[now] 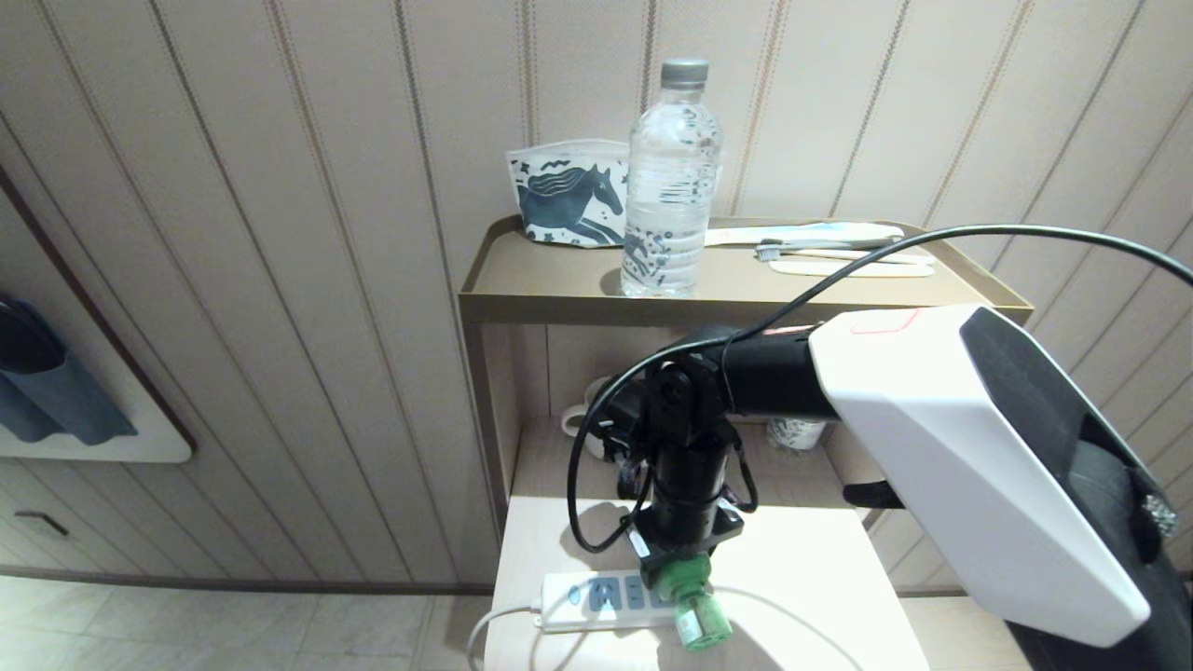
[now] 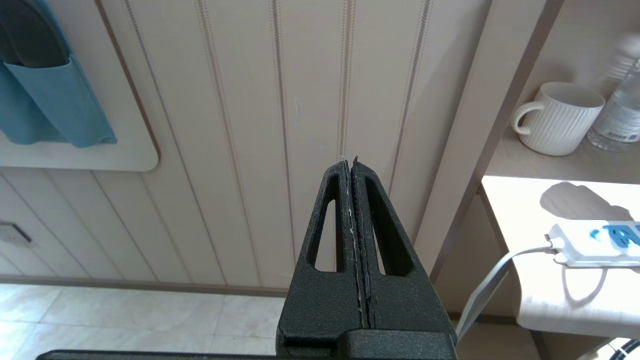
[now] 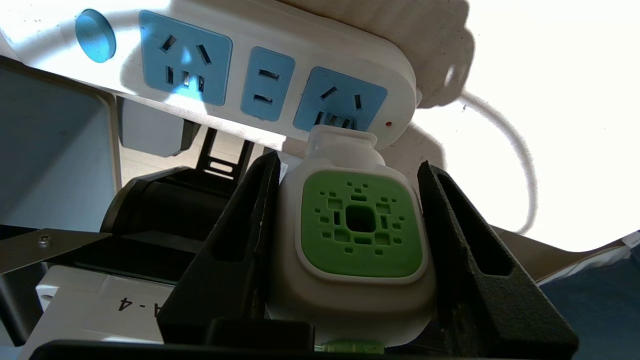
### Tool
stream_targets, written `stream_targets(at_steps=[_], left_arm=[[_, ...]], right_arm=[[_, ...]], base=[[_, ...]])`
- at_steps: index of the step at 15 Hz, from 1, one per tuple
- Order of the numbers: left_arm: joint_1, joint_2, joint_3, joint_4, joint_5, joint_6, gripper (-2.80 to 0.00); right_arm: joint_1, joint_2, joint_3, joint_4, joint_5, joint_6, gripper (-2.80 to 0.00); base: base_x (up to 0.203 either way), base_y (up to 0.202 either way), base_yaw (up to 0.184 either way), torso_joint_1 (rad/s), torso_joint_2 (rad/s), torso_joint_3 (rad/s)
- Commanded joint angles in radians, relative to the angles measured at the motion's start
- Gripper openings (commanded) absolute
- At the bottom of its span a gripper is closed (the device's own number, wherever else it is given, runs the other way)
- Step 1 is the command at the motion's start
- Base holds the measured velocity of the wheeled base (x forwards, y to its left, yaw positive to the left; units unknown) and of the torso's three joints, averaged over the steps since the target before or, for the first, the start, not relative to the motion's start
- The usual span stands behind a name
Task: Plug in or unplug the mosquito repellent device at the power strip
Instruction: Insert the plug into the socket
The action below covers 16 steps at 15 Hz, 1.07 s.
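Note:
The mosquito repellent device [image 3: 360, 225], white with a green vented face, sits between the black fingers of my right gripper [image 3: 348, 160], which is shut on its sides. From the head view the right gripper [image 1: 685, 559] points down at the right end of the power strip [image 1: 596, 596], and the device's green bottle [image 1: 701, 623] sticks out toward me. The device's plug end meets the strip's last blue socket panel [image 3: 340, 102]; the prongs are hidden. My left gripper [image 2: 350, 162] is shut and empty, parked off the table's left side, facing the wall.
The strip lies on a pale table [image 1: 820, 578], its white cord [image 2: 495, 280] hanging off the left edge. A white mug [image 2: 557, 117] stands on the shelf behind. On the top shelf [image 1: 559, 280] are a water bottle [image 1: 671, 177], a horse-print pouch [image 1: 569, 200] and a toothbrush [image 1: 839, 250].

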Motion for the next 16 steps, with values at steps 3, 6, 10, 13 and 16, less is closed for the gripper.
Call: stream_targets(at_steps=[3,6,10,13,16], left_arm=[[0.0,0.0,0.0,-0.001,0.0,0.0,-2.8],[0.0,0.0,0.0,-0.001,0.002,0.0,-2.8],[0.0,0.0,0.0,-0.001,0.0,0.0,-2.8],[0.0,0.0,0.0,-0.001,0.0,0.0,-2.8],[0.0,0.0,0.0,-0.001,0.0,0.0,-2.8]], right_arm=[[0.004,-0.008,-0.003,0.005,-0.003,0.0,-2.8],[0.005,-0.012,-0.003,0.007,-0.012,0.0,-2.8],[0.007,-0.008,-0.003,0.007,-0.012,0.002,-2.8],[0.007,-0.012,-0.003,0.007,-0.014,0.0,-2.8],[0.006,-0.024,-0.001,0.01,-0.014,0.0,-2.8]], base=[[0.0,0.0,0.0,0.0,0.0,0.0],[0.0,0.0,0.0,0.0,0.0,0.0],[0.0,0.0,0.0,0.0,0.0,0.0],[0.0,0.0,0.0,0.0,0.0,0.0],[0.0,0.0,0.0,0.0,0.0,0.0]])
